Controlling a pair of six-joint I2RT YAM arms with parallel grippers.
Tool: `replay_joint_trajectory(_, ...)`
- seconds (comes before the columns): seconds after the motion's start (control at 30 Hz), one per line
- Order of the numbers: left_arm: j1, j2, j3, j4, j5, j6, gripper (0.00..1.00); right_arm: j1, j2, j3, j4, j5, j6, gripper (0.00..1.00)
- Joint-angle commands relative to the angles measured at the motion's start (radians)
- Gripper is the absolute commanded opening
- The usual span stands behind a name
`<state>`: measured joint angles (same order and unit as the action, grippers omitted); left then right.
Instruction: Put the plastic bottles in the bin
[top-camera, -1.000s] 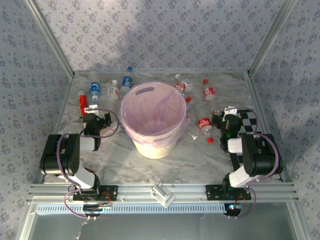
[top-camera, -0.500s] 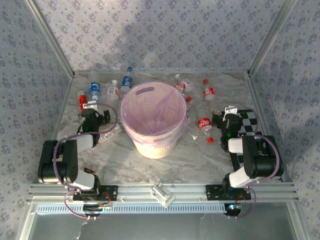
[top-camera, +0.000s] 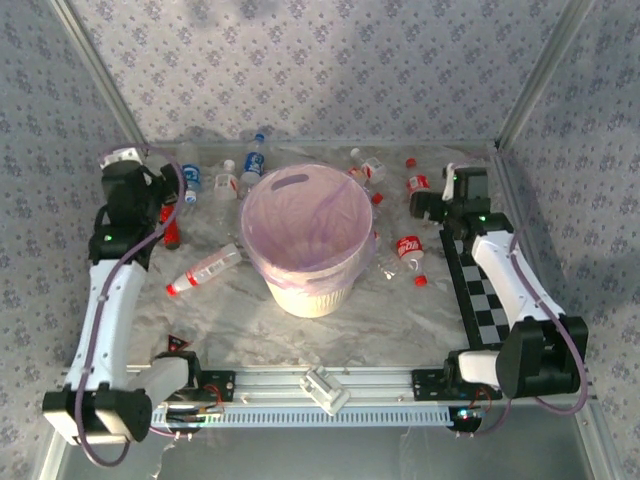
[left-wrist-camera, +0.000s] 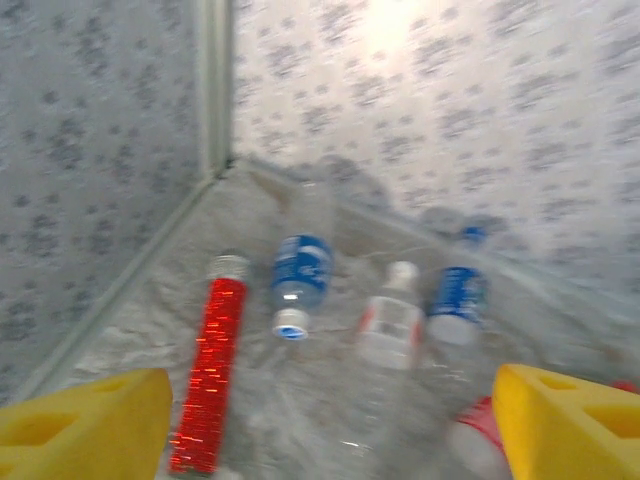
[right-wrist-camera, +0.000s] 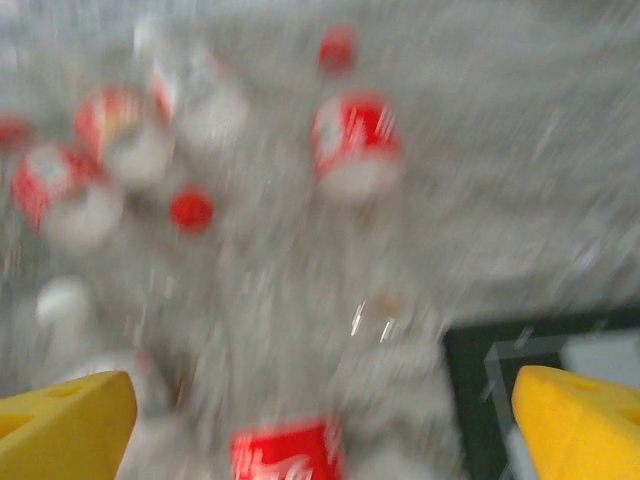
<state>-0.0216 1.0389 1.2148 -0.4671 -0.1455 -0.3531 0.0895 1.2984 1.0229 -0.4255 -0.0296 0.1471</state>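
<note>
The bin (top-camera: 300, 240), cream-white with a pink liner, stands mid-table. Plastic bottles lie around it: one with a red cap (top-camera: 205, 270) to its left, blue-labelled ones (top-camera: 190, 178) at the back left, red-labelled ones (top-camera: 408, 247) to the right. My left gripper (top-camera: 148, 190) hovers open over the back-left group. Ahead of its yellow fingers (left-wrist-camera: 85, 430) lie a blue-labelled bottle (left-wrist-camera: 300, 270), a white-capped bottle (left-wrist-camera: 390, 330) and a red-wrapped one (left-wrist-camera: 212, 370). My right gripper (top-camera: 432, 200) is open near a red-labelled bottle (top-camera: 418, 185). Between its fingers (right-wrist-camera: 580, 430) a red label (right-wrist-camera: 290, 450) shows, blurred.
Bottles with red caps (top-camera: 420, 280) lie right of the bin. A black checkerboard strip (top-camera: 490, 290) runs along the right edge. Metal frame posts and patterned walls close off the back and sides. A small white part (top-camera: 325, 388) sits on the front rail.
Both arms have unfolded from near their bases and reached toward the back, the left to the back-left bottles, the right to the back-right ones. The bottle left of the bin is now uncovered.
</note>
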Motion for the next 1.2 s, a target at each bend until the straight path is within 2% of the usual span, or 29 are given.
replay_joint_trajectory(0.0,-0.114,-0.015,0.125,-0.263,0.21,-0.068,0.78,0.021,0.065,0.002,-0.247,-0.104,0.022,0.94)
replay_joint_trajectory(0.1,-0.283,0.007,0.174,-0.341,0.238,-0.077,0.74,0.044,0.155,0.054,-0.276,-0.12,0.023,0.9)
replay_joint_trajectory(0.2,-0.41,0.023,0.172,-0.387,0.204,-0.093,0.73,0.071,0.256,0.099,-0.283,-0.134,0.007,0.9)
replay_joint_trajectory(0.47,-0.513,0.022,0.069,-0.34,0.176,-0.132,0.7,0.073,0.444,0.191,-0.239,-0.087,-0.013,0.83)
replay_joint_trajectory(0.63,-0.546,0.048,0.049,-0.335,0.142,-0.133,0.64,0.075,0.51,0.245,-0.257,-0.079,-0.023,0.64)
replay_joint_trajectory(0.8,-0.562,0.065,0.043,-0.33,0.128,-0.129,0.55,0.077,0.448,0.253,-0.293,-0.055,-0.023,0.51)
replay_joint_trajectory(1.0,-0.563,0.083,0.047,-0.305,0.153,-0.126,0.54,0.072,0.239,0.317,-0.428,-0.058,-0.023,0.46)
replay_joint_trajectory(1.17,-0.569,0.103,0.053,-0.288,0.172,-0.112,0.52,0.063,0.047,0.481,-0.554,-0.119,0.028,0.41)
